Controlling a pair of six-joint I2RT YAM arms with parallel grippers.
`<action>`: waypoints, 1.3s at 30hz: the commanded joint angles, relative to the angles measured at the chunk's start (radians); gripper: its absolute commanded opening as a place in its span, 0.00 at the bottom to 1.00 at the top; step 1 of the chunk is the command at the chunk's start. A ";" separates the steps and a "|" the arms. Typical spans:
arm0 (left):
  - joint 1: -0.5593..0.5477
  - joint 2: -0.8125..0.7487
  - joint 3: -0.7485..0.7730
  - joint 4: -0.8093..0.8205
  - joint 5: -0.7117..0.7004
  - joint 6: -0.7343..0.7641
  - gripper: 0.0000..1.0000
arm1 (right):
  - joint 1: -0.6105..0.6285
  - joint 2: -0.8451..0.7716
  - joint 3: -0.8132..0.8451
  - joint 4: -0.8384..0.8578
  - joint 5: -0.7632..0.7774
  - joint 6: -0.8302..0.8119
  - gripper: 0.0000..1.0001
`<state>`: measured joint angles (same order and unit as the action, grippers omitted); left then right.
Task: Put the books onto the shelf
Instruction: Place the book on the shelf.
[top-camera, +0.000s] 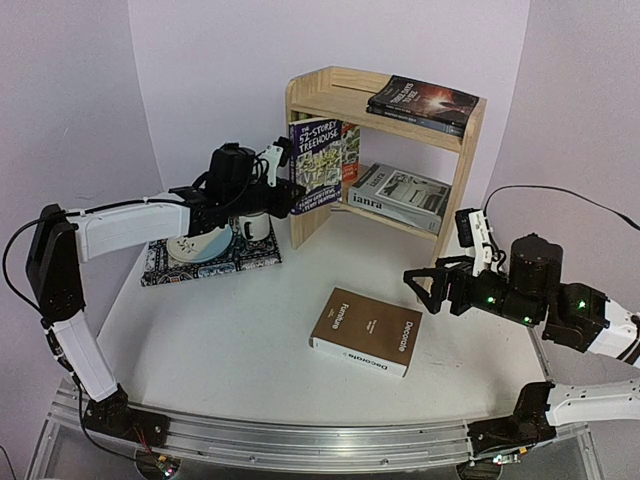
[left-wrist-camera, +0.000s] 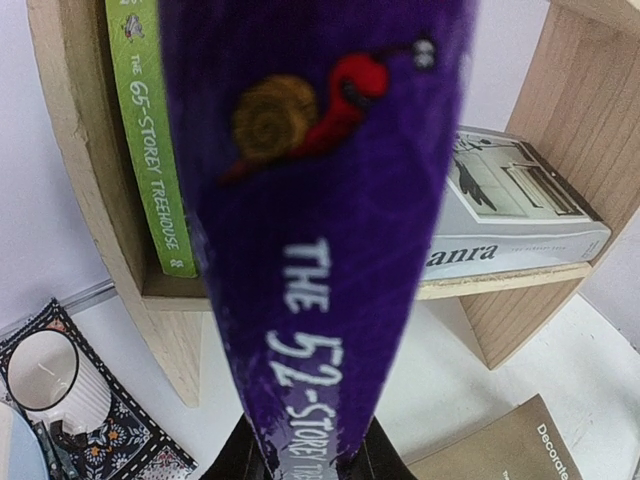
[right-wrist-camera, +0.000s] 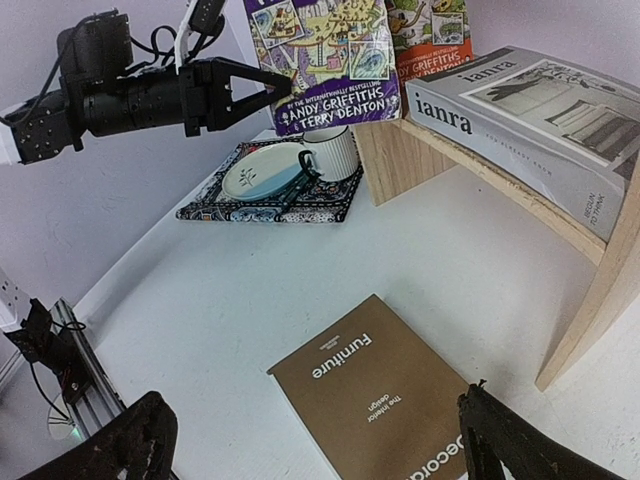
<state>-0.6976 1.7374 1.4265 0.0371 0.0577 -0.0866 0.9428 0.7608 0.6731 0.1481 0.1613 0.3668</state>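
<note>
My left hand (top-camera: 283, 195) is clenched across the spine at the lower end of a purple Treehouse paperback (top-camera: 318, 165). It holds the book upright at the left end of the pine shelf (top-camera: 305, 228), level with the lower board. I cannot tell whether the book touches the wood. A green paperback (left-wrist-camera: 150, 150) and an orange paperback (right-wrist-camera: 430, 35) stand on that board, and a grey book (top-camera: 400, 197) lies flat beside them. Two dark books (top-camera: 422, 103) lie stacked on the top board. The purple one looks light and thin, with a glossy cover that may flex or slip, so a low pinch over the spine seems sound to me. The thick brown-and-white Decorate book (top-camera: 367, 330) lies flat on the white table (top-camera: 220, 340), apart from the shelf. My right hand (top-camera: 428, 283) hangs near it, spread wide and empty. That book looks heavy and stiff, and I would grip it across one long edge.
</note>
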 joint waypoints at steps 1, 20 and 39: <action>0.001 -0.022 0.008 0.190 -0.015 -0.011 0.00 | -0.003 -0.017 0.025 0.009 0.020 -0.005 0.98; -0.001 -0.074 -0.062 0.234 -0.032 0.031 0.00 | -0.003 -0.004 0.026 0.008 0.030 -0.011 0.98; -0.001 0.039 0.035 0.236 -0.042 0.044 0.00 | -0.003 0.008 0.034 0.008 0.030 -0.013 0.98</action>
<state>-0.6979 1.7617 1.3779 0.1695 0.0247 -0.0517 0.9428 0.7750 0.6739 0.1410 0.1734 0.3634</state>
